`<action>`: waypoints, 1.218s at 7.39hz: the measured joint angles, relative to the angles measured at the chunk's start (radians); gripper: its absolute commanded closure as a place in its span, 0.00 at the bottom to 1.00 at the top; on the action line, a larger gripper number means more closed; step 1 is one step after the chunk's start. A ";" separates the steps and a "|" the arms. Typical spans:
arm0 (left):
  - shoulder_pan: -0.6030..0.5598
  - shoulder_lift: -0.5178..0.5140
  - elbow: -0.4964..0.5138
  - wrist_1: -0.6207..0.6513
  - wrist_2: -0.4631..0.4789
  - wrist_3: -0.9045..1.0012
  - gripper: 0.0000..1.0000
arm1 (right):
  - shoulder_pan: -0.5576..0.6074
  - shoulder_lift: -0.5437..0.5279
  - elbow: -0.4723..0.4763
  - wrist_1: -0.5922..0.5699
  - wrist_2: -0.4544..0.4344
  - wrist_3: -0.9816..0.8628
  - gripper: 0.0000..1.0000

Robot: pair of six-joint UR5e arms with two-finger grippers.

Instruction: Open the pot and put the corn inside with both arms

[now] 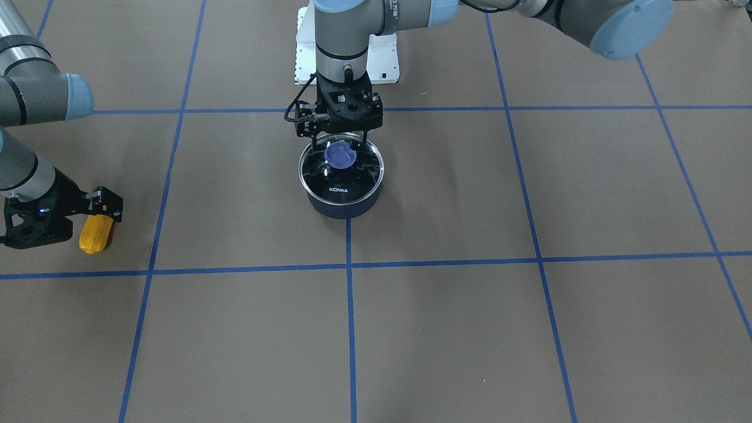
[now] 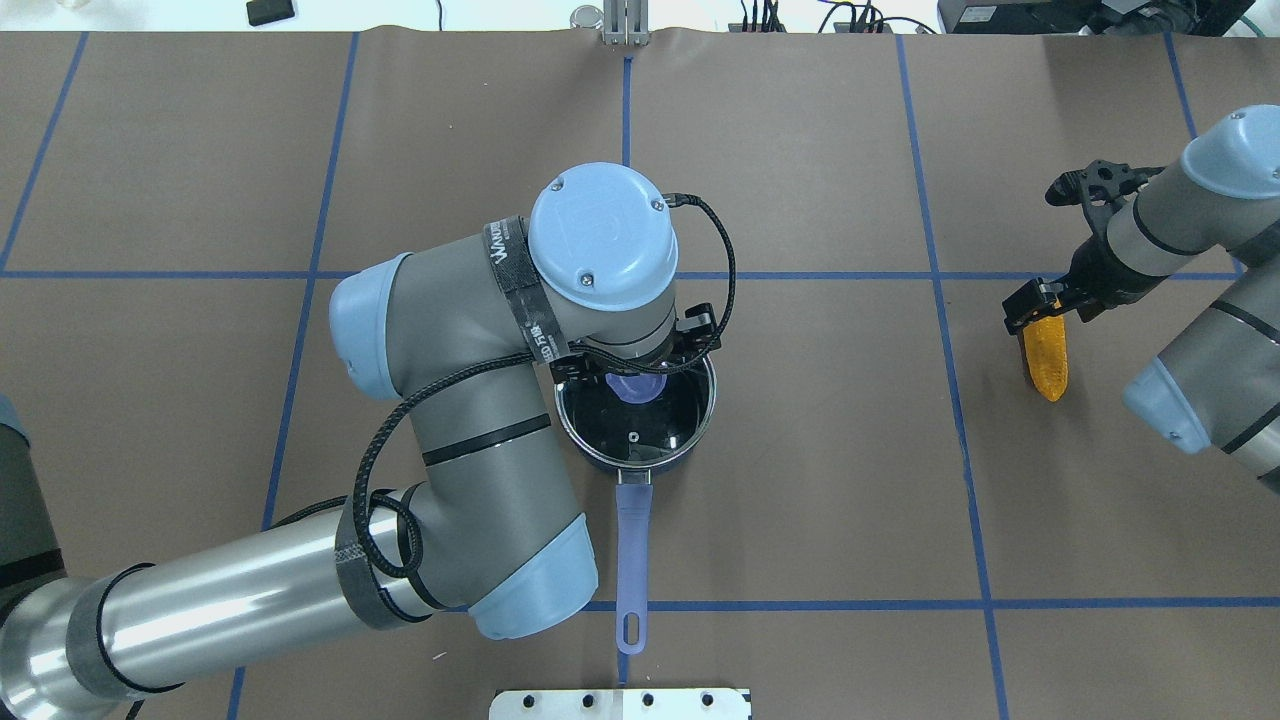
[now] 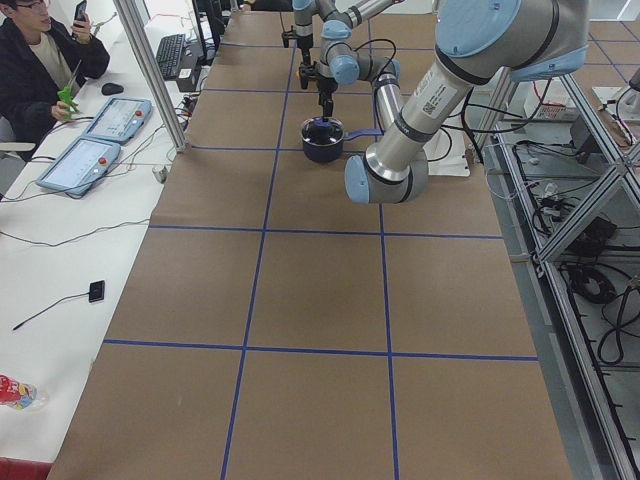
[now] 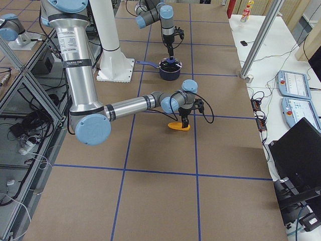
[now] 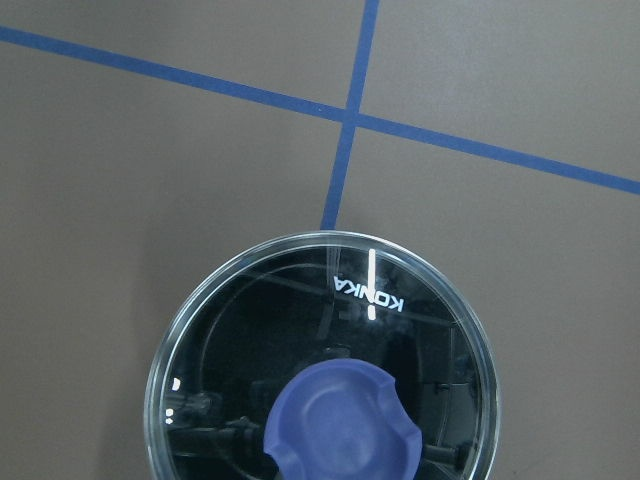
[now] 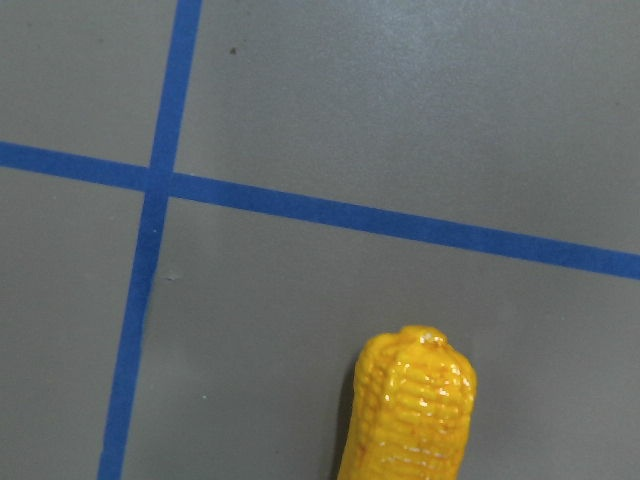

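Nothing of the task is being shown as finished. The left arm (image 2: 480,400) is being held over the pot (image 1: 343,209), and the right arm (image 2: 1215,350) is being held well apart from the pot, on the robot's right of it. The pot is being covered by the lid (image 1: 341,179). The corn (image 2: 1046,355) is lying on the table (image 1: 470,323), far from the pot, with the right gripper (image 2: 1052,305) set over one end; a grip cannot be confirmed. The left gripper (image 1: 342,144) is being poised at the knob (image 1: 340,155) atop the pot, fingers flanking it; it is not being clamped yet. Lifting the lid, raising the corn and dropping it in are being left to do.
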 measured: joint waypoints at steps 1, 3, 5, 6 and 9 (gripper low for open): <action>-0.004 -0.002 0.030 -0.025 0.010 0.014 0.02 | 0.000 0.001 -0.002 0.000 0.000 0.000 0.00; -0.012 -0.002 0.077 -0.073 0.016 0.025 0.02 | -0.009 -0.004 -0.009 0.000 -0.013 0.000 0.00; -0.016 -0.002 0.089 -0.083 0.017 0.027 0.03 | -0.031 0.001 -0.022 0.000 -0.035 0.000 0.01; -0.017 -0.002 0.093 -0.084 0.017 0.028 0.04 | -0.041 0.005 -0.032 0.007 -0.043 0.000 0.06; -0.018 -0.002 0.098 -0.084 0.016 0.028 0.17 | -0.056 0.005 -0.091 0.099 -0.058 0.001 0.13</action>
